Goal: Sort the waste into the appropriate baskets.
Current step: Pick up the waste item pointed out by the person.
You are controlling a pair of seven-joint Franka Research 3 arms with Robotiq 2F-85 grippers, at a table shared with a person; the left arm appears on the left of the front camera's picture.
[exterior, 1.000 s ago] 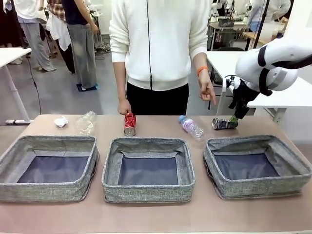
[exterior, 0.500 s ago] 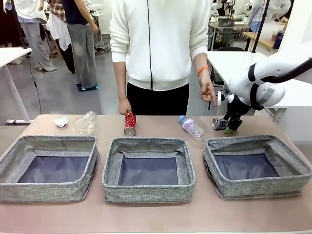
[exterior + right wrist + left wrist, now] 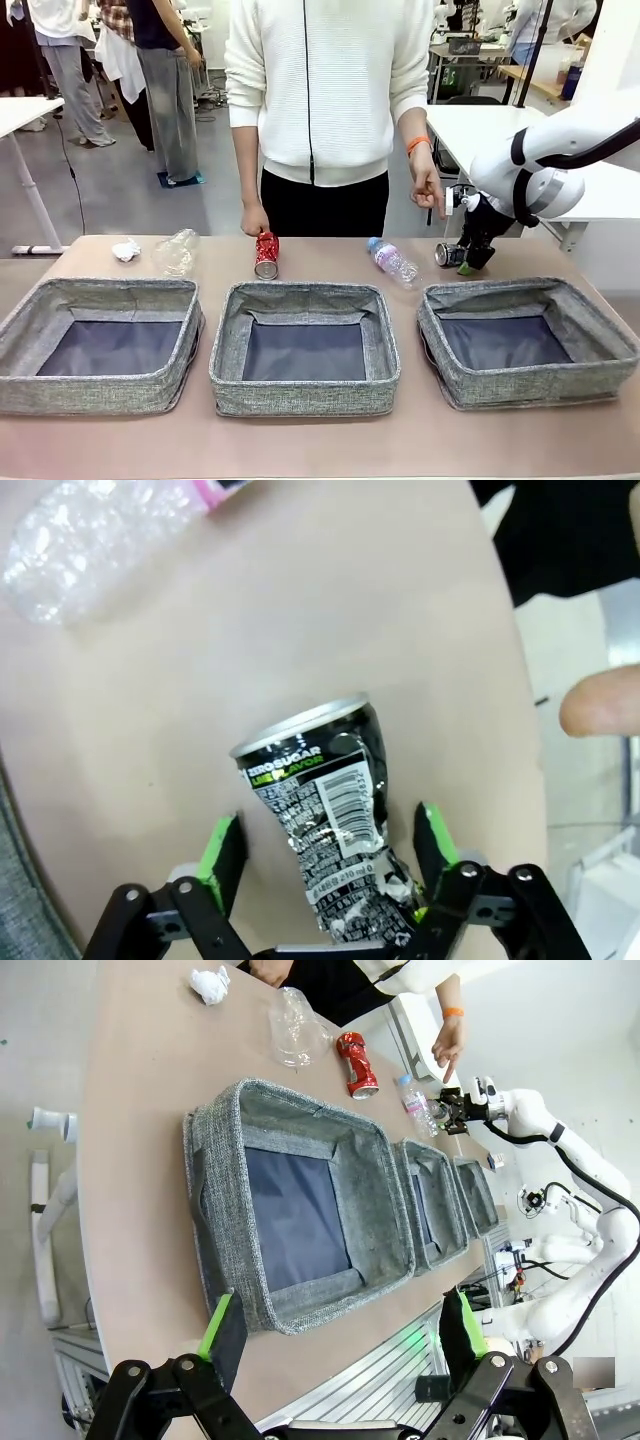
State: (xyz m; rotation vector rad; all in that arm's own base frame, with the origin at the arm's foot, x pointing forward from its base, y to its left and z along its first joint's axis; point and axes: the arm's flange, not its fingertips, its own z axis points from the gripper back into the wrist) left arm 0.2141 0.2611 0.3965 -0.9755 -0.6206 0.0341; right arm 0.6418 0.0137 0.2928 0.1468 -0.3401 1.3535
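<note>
While your left gripper (image 3: 345, 1325) hangs open and empty, the black-and-silver can (image 3: 449, 254) lies on the table (image 3: 320, 440), right of centre in the front view. Your right gripper (image 3: 328, 820) straddles it, not closed, with pads (image 3: 222, 845) clear of both flanks and the can's long axis running up-frame between them.

Front faces across the table (image 3: 320, 440), left wrist along it, right wrist close over a seemingly shared can (image 3: 325, 790).

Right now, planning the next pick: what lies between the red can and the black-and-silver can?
The clear blue-capped bottle, lying on its side; the front view shows it.
</note>
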